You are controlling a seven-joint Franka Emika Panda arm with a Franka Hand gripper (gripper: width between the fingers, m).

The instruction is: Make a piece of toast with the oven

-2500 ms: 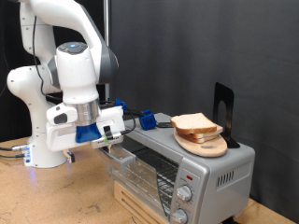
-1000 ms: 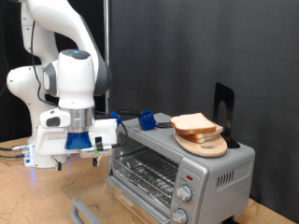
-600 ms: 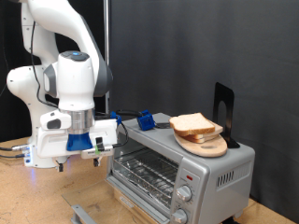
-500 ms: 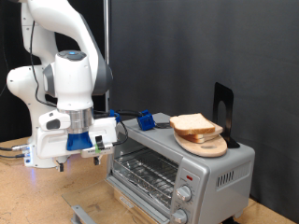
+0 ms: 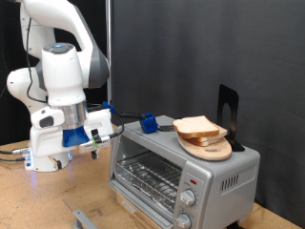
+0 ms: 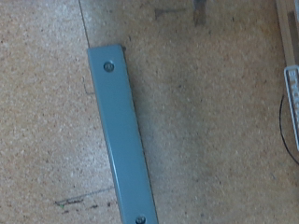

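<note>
One step shows done: silver-grey toaster oven (image 5: 181,170) open beside my gripper (image 5: 93,143), fingers open. Pale bread slice (image 5: 198,126) sits atop the oven; gripping it requires reaching across.

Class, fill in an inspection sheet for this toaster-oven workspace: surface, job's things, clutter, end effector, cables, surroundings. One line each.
Surface: speckled particle-board table, bare in front of the oven.
Job's things: oven at the exterior view's right, door down, wire rack visible inside; piece of toast lies on a round wooden plate on the oven's top, not inside.
Clutter: small blue object by the oven's back corner; black stand behind the plate.
End effector: end effector hangs left of the oven above the table, holding nothing visible.
Cables: black cable running behind the oven top.
Surroundings: black backdrop.
</note>
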